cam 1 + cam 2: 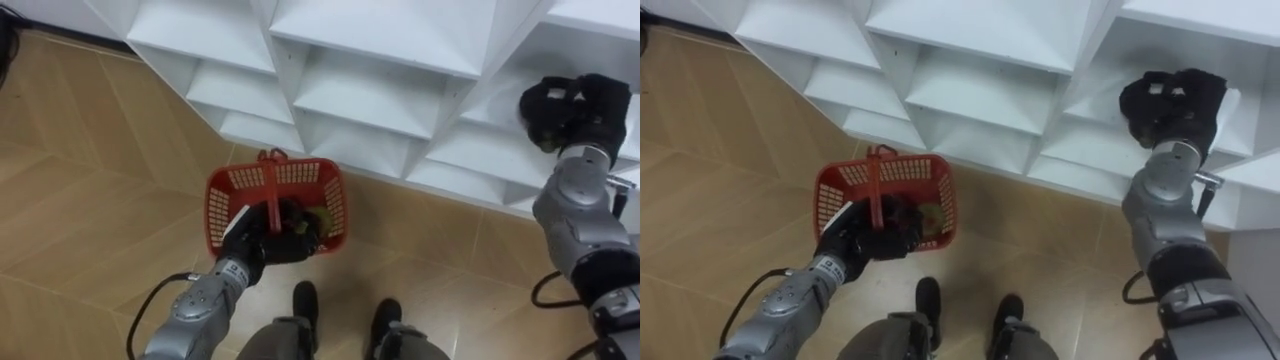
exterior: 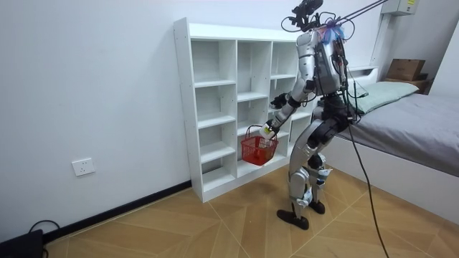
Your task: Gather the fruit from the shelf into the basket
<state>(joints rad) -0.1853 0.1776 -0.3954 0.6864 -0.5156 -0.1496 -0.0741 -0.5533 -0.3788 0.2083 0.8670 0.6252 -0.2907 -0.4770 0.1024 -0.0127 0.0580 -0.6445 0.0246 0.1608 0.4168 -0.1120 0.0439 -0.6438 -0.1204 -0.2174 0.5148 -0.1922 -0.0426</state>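
My left hand is clenched round the handle of the red plastic basket, held over the wood floor before the white closet. In the basket: a yellow-green fruit, partly hidden by that hand. My right hand is up in a right-side closet compartment; can't tell its grip.

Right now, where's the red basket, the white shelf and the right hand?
red basket [image 1: 305, 176], left eye view, back wall.
white shelf [image 2: 183, 107], room view, side panel.
right hand [image 1: 574, 112], left eye view, its back.
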